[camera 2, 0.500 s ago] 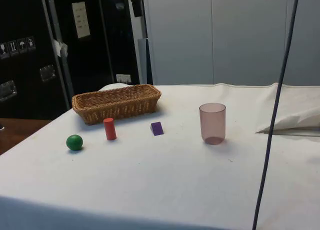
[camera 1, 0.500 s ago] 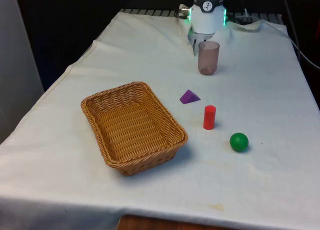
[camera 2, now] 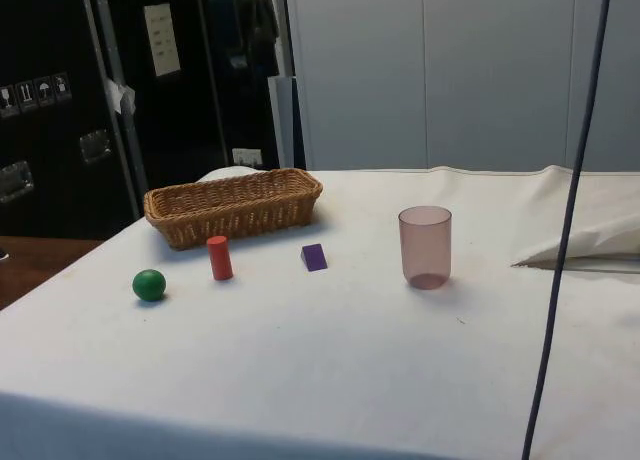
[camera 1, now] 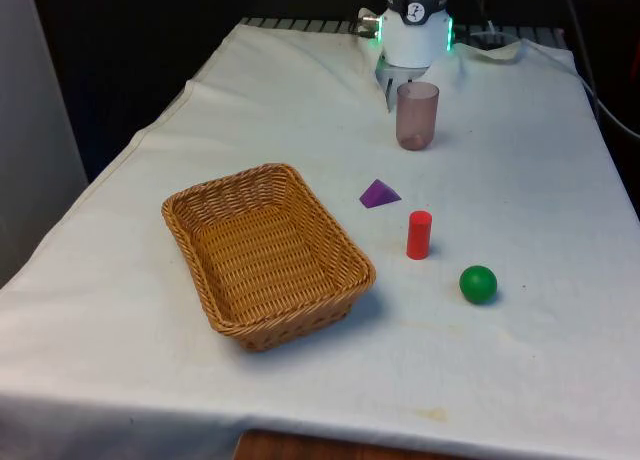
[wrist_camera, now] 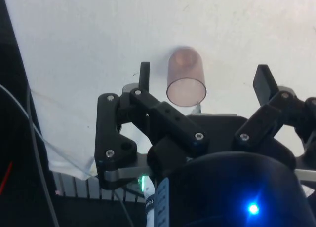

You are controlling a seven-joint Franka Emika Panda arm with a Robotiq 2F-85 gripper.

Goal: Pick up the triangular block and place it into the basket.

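The purple triangular block point(camera 1: 379, 193) point(camera 2: 314, 257) lies on the white cloth, just off the front view's right side of the wicker basket point(camera 1: 300, 325) point(camera 2: 232, 215), and nothing touches it. The basket holds nothing. In the wrist view my gripper point(wrist_camera: 203, 73) hangs high above the table's far end. Its fingers point(wrist_camera: 144, 76) are spread wide with nothing between them, and a pink translucent cup point(wrist_camera: 186, 77) stands on the cloth below. The block is well away from the gripper, on the near side of the cup.
The cup point(camera 1: 417, 115) point(camera 2: 425, 246) stands upright between the robot's base and the block. A red cylinder point(camera 1: 419, 234) point(camera 2: 219, 257) and a green ball point(camera 1: 478, 284) point(camera 2: 149, 285) sit close to the block. A dark cable point(camera 2: 565, 240) hangs across the side view.
The cable in the side view has shifted slightly to the right. The block, basket, cup, cylinder and ball have not moved.
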